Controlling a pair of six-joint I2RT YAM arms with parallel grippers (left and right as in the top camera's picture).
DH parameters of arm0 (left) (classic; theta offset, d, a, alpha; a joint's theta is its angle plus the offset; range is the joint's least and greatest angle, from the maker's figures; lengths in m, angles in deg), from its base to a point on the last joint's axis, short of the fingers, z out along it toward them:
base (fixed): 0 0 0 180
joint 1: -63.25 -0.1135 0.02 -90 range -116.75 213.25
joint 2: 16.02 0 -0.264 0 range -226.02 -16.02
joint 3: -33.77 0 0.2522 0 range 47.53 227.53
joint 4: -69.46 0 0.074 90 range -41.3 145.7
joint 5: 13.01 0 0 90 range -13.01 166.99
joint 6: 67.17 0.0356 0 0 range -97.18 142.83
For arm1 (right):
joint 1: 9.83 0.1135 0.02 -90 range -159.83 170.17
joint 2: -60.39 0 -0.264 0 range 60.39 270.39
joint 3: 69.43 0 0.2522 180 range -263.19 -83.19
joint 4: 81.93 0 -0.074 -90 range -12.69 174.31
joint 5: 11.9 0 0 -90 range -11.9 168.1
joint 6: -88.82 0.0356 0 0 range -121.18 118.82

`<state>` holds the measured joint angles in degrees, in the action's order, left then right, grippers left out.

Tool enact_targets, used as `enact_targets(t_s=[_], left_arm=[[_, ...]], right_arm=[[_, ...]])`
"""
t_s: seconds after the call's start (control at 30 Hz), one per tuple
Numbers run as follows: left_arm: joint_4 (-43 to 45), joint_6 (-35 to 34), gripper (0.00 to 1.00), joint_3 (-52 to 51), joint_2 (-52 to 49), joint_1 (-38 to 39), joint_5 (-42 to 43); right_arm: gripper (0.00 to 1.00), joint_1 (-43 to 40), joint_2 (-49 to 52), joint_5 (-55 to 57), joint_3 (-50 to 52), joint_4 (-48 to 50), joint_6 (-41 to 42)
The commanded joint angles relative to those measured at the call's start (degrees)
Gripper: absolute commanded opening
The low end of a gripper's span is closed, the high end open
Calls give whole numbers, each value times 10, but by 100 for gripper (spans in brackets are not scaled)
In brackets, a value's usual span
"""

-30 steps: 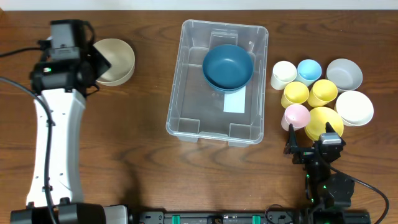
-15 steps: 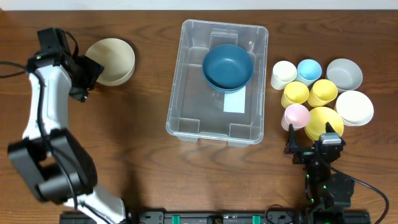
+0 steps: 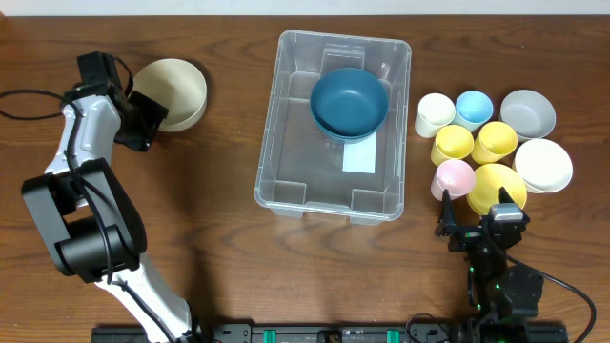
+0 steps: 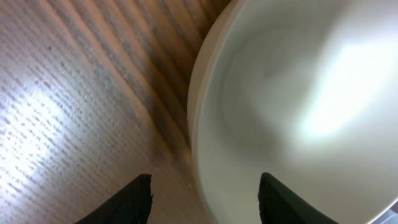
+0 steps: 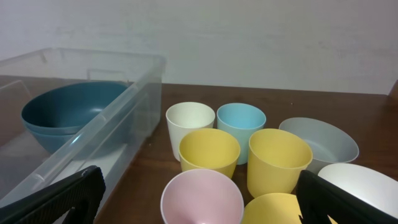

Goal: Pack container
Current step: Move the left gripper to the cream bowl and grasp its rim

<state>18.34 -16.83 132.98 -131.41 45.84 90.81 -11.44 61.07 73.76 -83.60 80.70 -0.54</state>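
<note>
My left gripper (image 4: 205,186) spread astride the rim of a round cream plastic bowl (image 3: 176,90), well left of the large clear plastic rectangular container (image 3: 286,143) on the wooden surface (image 3: 219,257), my right gripper (image 5: 199,186) released, right of that container.

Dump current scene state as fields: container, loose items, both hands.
container: centre of table, holds stacked blue bowls
beige bowl: far left, outside container
left hand: open, fingers straddling beige bowl rim
right hand: open, empty, facing cups
unpacked, right of container: five cups, three bowls
</note>
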Motion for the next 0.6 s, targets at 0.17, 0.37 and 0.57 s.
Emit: enact_targets(t_s=[0.17, 0.37, 0.57], left_arm=[[3, -3, 55, -7, -4, -2, 3], [4, -3, 55, -9, -4, -2, -10], [6, -3, 55, -10, -5, -2, -10]], right_arm=[[99, -3, -3, -4, 1, -2, 6], [99, -3, -3, -4, 1, -2, 6], [99, -3, -3, -4, 1, -2, 6]])
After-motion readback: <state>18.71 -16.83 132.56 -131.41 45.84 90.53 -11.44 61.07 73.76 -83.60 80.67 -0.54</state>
